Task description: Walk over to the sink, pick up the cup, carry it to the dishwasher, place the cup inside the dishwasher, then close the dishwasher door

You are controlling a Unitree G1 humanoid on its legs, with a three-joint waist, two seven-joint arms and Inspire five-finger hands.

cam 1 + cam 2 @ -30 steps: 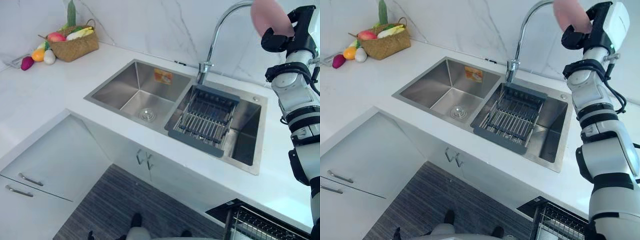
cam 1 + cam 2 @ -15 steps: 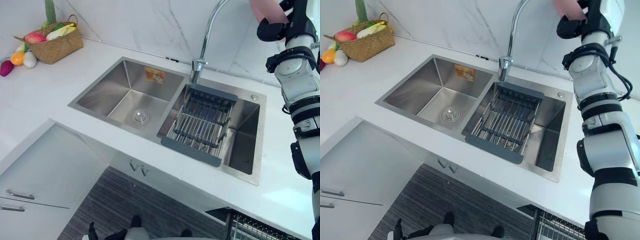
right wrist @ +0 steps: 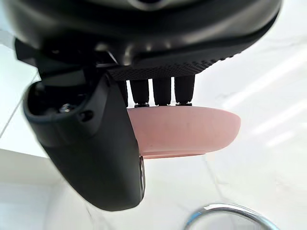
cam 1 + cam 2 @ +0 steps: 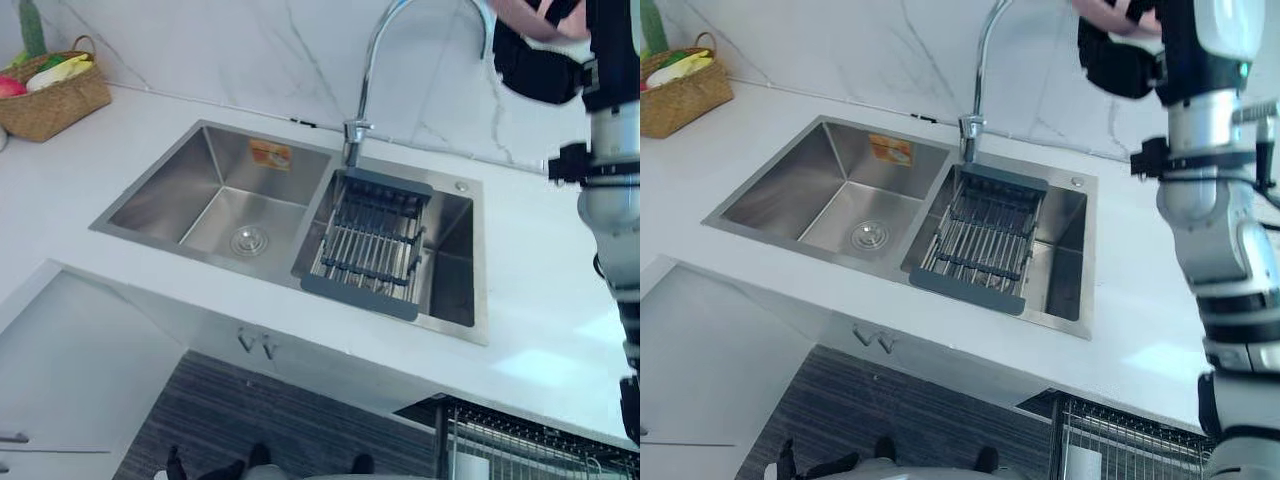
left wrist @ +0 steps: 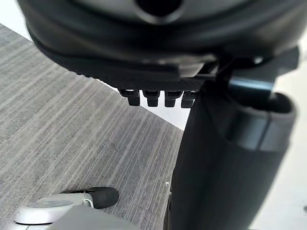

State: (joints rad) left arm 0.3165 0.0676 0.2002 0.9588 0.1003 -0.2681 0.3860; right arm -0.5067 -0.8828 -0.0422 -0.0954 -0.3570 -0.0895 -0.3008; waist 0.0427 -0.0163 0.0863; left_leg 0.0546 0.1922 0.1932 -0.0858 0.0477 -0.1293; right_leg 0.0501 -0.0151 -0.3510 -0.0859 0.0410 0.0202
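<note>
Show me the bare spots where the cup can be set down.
Free: counter between the basket and the left basin; counter right of the sink; the left basin itself. Crowded: the right basin under the drying rack.

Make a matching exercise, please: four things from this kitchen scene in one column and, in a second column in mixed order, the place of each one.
Things
1. pink cup
2. dish rack
3. woven basket
4. drain

Places
A. on the counter, far left
B. in the right basin of the sink
C. in the raised right hand, its fingers curled round it
D. in the bottom of the sink's left basin

Pairs: 1-C, 2-B, 3-A, 4-D
</note>
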